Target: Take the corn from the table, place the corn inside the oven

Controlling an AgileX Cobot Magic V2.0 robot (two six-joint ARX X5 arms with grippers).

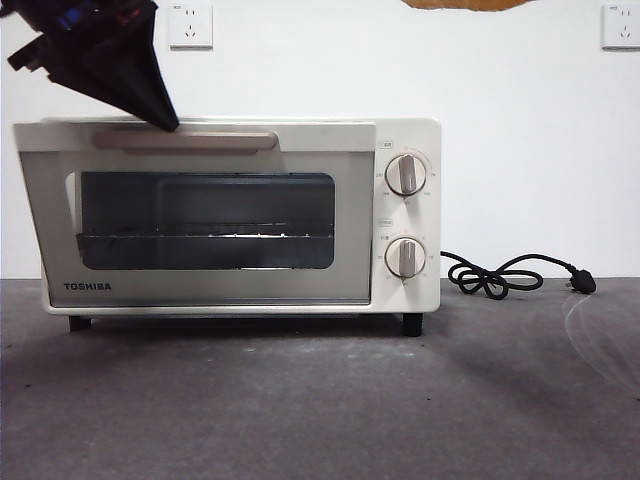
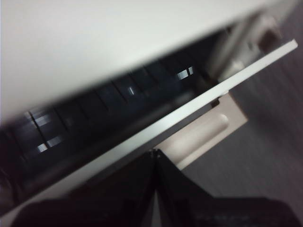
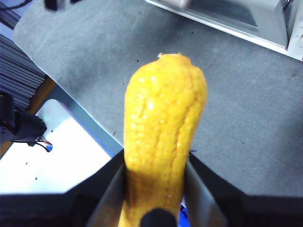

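Note:
The cream-white oven [image 1: 230,215] stands on the dark grey table [image 1: 320,400]. In the left wrist view its door [image 2: 189,109] is ajar by a narrow gap, with the dark inside showing behind it. My left gripper [image 1: 168,122] comes down from the upper left, shut, its tip [image 2: 154,152] at the door's top edge just above the beige handle [image 1: 190,140]. My right gripper [image 3: 154,165] is shut on the yellow corn [image 3: 163,123], held well above the table [image 3: 236,94] in front of the oven [image 3: 246,19].
A black cord with a plug [image 1: 510,275] lies on the table right of the oven. Two round knobs [image 1: 405,175] sit on the oven's right panel. In the right wrist view the table's edge [image 3: 85,116] and a white surface beyond it show.

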